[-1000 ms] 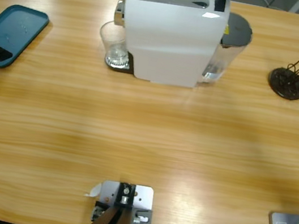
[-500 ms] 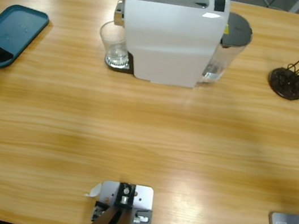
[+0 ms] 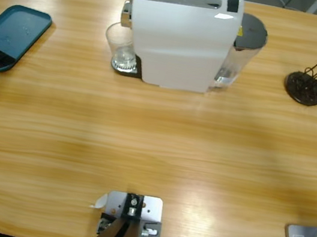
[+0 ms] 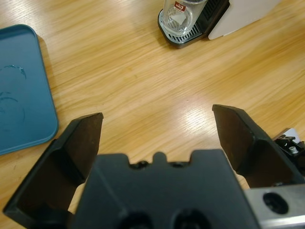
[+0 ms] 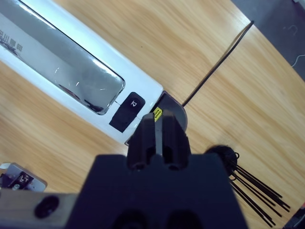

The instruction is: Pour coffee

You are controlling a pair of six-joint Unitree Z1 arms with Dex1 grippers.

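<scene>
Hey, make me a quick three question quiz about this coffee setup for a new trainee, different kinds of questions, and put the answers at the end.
1. True or false: the glass cup already stands at the white coffee machine.
2. Which tool is shut? A) left tool B) right tool
3. Fill in: the left tool is near the ____ tray.

Key:
1. True; it sits on the drip stand, seemingly empty.
2. B; its jaws are pressed together above the machine, while the left tool's jaws are spread, holding nothing.
3. Teal.
</scene>
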